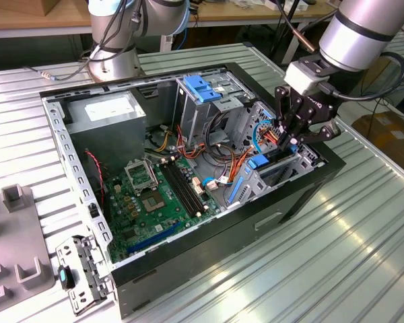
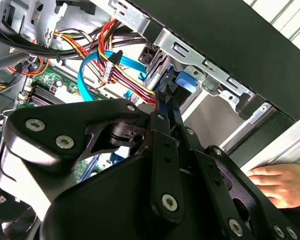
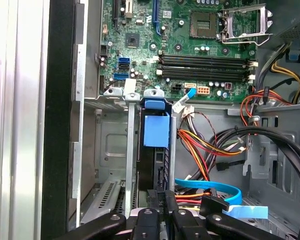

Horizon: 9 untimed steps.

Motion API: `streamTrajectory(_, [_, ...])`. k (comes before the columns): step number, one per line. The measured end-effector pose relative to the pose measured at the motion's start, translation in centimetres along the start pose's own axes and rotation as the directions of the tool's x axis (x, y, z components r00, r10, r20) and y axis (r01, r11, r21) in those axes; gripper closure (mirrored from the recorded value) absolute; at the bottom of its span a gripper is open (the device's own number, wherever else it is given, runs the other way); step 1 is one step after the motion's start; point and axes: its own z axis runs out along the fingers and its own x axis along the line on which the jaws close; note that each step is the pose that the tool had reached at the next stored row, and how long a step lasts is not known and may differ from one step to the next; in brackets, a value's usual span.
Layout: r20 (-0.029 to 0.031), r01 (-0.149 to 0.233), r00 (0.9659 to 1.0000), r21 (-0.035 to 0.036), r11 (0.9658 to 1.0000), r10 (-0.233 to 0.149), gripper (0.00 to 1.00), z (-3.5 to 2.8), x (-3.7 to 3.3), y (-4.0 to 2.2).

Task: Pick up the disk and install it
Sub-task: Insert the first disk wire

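Claw sits over the drive cage at the front corner of the open PC case, on the exterior view's right. Fingers are pinched together around the edge of the disk, which stands on edge in a cage slot, partway or fully down — depth can't be judged. In the first wrist view the disk shows its blue plastic rail and tab on top, dark body below, between thin grey sheet-metal guides.

Risks:
- Blue rails could miss the guides if the disk tilts; it would jam or sit crooked.
- Loose wiring crowds the slot: the flat blue data cable and the red/yellow/orange power bundle lie just beside it. The linkage could snag or pinch them.
- A person's hand rests by the outer case wall, near the arm.
- Rails are smooth plastic, so the grip may slip under push force.

Materials: case has black painted outer walls and bare stamped steel inside; green motherboard; ribbed metal bench. Claw is matte black, bolted link plates.
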Motion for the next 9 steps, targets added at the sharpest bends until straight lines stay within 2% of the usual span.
streamTrajectory(6, [0.0009, 0.000, 1.0000, -0.0001, 1.0000, 0.000, 0.84, 0.13, 0.00, -0.01])
streamTrajectory(9, [0.0039, 0.000, 1.0000, -0.0004, 1.0000, 0.000, 0.84, 0.21, 0.00, -0.01])
